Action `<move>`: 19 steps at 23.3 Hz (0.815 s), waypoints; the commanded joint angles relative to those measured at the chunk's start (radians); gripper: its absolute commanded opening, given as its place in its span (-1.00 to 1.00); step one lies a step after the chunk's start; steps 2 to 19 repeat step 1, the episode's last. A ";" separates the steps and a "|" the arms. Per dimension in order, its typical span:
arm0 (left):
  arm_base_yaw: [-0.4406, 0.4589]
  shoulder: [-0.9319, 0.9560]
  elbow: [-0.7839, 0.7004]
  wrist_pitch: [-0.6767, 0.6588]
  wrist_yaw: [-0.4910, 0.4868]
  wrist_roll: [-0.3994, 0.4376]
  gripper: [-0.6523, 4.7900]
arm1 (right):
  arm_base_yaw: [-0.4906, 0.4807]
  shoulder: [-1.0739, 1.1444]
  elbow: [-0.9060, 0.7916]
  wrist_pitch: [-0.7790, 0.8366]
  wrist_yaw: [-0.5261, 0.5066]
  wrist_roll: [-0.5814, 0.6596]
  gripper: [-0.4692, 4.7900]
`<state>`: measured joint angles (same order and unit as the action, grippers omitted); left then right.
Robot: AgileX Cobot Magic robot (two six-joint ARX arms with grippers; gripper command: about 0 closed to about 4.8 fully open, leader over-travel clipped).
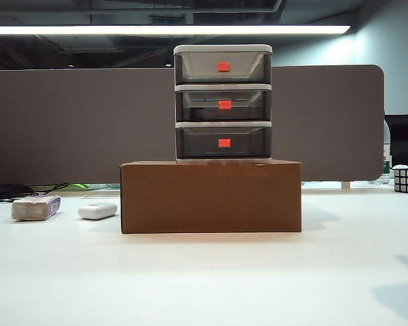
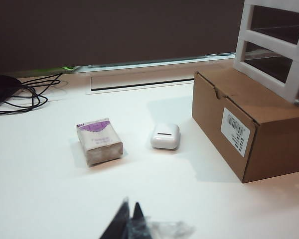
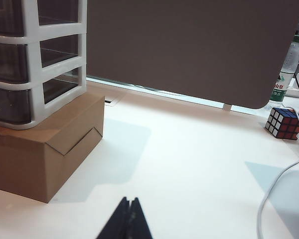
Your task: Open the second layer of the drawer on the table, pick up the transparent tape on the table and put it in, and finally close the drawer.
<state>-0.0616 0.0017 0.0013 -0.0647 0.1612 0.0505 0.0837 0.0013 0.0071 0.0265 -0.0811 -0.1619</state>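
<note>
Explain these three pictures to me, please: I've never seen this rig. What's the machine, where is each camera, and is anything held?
It's a two-armed robot. One camera faces the table; one sits on each wrist. The front view shows a three-tier drawer, all tiers shut, on a brown cardboard box, with a white block and a white oval case beside the box and a puzzle cube far right. The left gripper is shut over something clear and crinkly, too blurred to name. The right gripper is shut on nothing. No clear tape ring is recognisable.

White table (image 1: 204, 285); brown cardboard box (image 1: 211, 197); the drawer (image 1: 223, 103), grey-white frame, 3 smoky tiers with red-orange tabs; white block (image 2: 98, 141), purple label; multicoloured cube (image 3: 285, 123).
</note>
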 commanded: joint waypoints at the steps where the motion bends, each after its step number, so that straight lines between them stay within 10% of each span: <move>1: 0.001 0.000 0.006 0.010 0.004 -0.006 -0.78 | 0.000 -0.002 -0.006 0.014 -0.003 0.005 -0.84; 19: 0.001 0.000 0.006 0.010 0.004 -0.006 -0.78 | 0.000 -0.002 -0.006 0.014 -0.003 0.005 -0.84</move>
